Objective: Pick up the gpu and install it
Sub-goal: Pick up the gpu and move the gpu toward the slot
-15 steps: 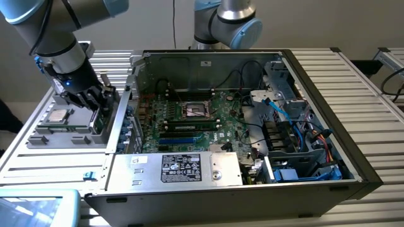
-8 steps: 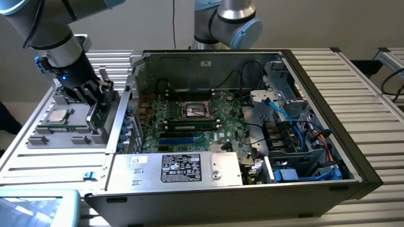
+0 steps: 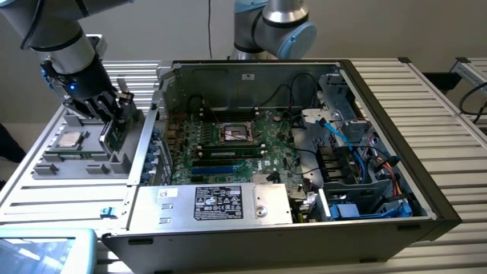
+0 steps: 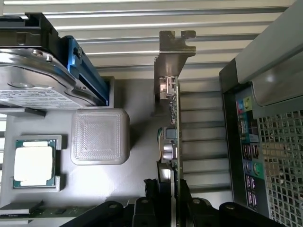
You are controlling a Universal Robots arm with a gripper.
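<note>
Gripper (image 4: 165,204): fingers (image 4: 150,198) clamped together on the gpu, one on each face of the board's near edge; no gap visible at the board
Gpu (image 4: 171,123): upright and edge-on over the grey tray (image 3: 76,170), just beside the rear wall of the computer case (image 3: 396,114); silver end bracket (image 4: 174,61) at the end far from the grip; cannot tell whether the lower edge is free of its slot
Step in hand: judged to be lifting the card out of the tray
Doing it well: pull straight along the card's own plane; no twist, no tilt toward the case; watch the bracket's hooked tip against the tray wall; keep the pinch on bare board rather than on the cooler or connectors; hold the clamp firm enough to stop the long free end from swinging
Tray contents: processor (image 4: 33,163) in a square pocket; silver drive (image 4: 33,75) with a blue rail (image 4: 90,71) in its own bay; ribbed grey block (image 4: 99,137) between drive and card; memory stick (image 4: 28,213) standing on edge beside the processor
Case contents: lid off; motherboard (image 3: 228,142) with an open processor socket (image 3: 237,135) and one seated memory module (image 3: 232,153); power supply (image 3: 213,202) along the near wall; drive cage with blue cables (image 3: 343,137) at the exterior view's right
</note>
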